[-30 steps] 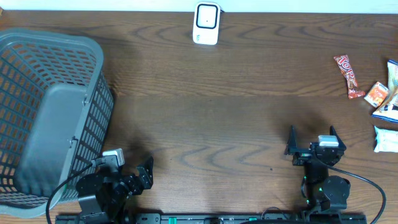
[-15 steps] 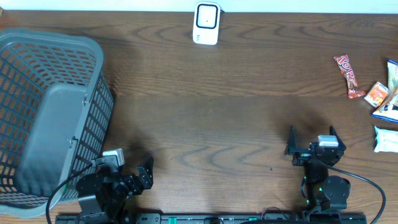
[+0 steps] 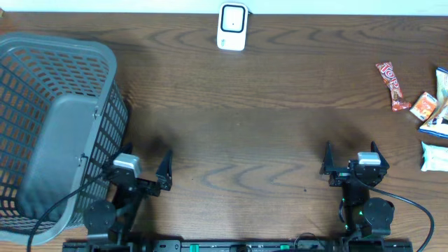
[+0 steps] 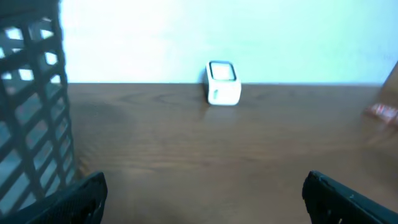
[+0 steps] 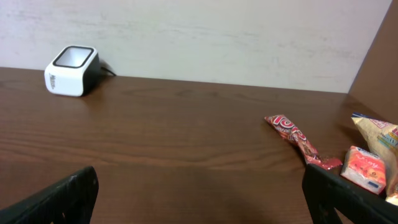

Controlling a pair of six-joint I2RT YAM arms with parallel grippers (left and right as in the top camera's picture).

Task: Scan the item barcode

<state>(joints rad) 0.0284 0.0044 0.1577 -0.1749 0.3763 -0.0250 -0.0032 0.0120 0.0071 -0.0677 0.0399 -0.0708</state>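
Nearest me, my left gripper and my right gripper hung well above the front edge of the dark wooden table, both with jaws spread wide and holding nothing. A grey mesh basket stood just beside the left one. Farther out on the right lay the snack packets: a red bar whose white lettering I could not read for certain, an orange packet, and others partly cut off. At the far edge sat the white barcode scanner, its side print too small to read.
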